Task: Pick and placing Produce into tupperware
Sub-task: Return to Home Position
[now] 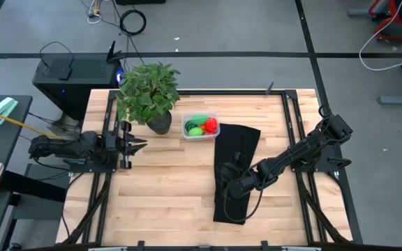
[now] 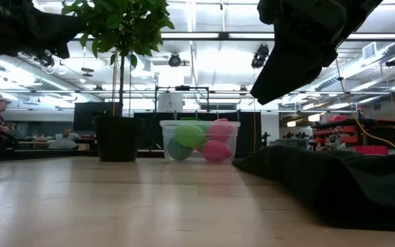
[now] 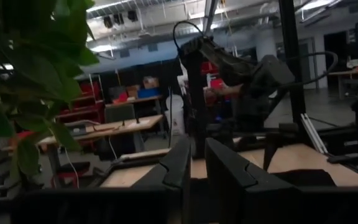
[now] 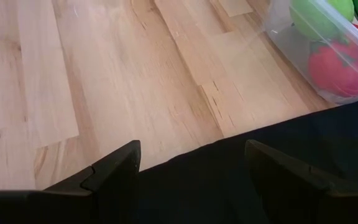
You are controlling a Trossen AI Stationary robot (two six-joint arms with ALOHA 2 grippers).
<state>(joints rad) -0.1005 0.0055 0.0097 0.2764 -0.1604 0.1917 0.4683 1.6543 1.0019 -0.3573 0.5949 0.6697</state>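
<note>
Right end effector (image 4: 191, 150) above black cloth (image 1: 240, 141)

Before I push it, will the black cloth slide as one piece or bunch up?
Likely bunch up: the cloth lies limp with folds, so it seems floppy. It probably is light and may drag on the wood table rather than glide. The open right gripper hangs over it. The left gripper waits beside the plant.
</note>
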